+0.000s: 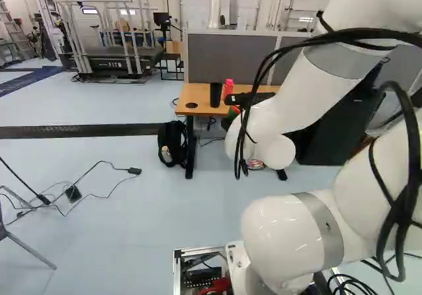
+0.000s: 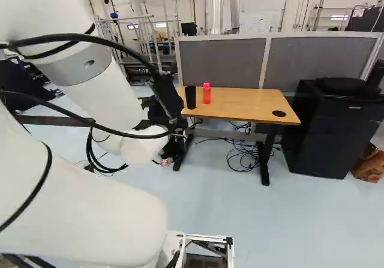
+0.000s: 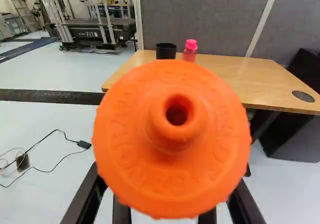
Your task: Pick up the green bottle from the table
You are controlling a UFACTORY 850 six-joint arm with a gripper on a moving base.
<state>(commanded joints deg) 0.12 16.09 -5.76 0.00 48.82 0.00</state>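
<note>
At the end of my arm, the black gripper [image 1: 249,99] shows only in part in the left base view, with a bit of the green bottle [image 1: 227,119] beside it. Close up in the wrist view, the bottle's round orange cap [image 3: 175,184] faces the camera and covers much of the gripper [image 3: 167,201]. Black finger parts run in behind the cap from both sides, shut on the bottle. The cap hides the bottle's body and the pads. The wooden table [image 2: 255,105] stands ahead, beyond the held bottle.
A black cup [image 2: 190,97] and a pink-red bottle [image 2: 206,94] stand on the table. A black cabinet [image 2: 333,130] is right of it, with grey partitions [image 2: 222,64] behind. A black backpack [image 1: 173,142] and loose cables [image 2: 243,157] lie on the floor near its legs.
</note>
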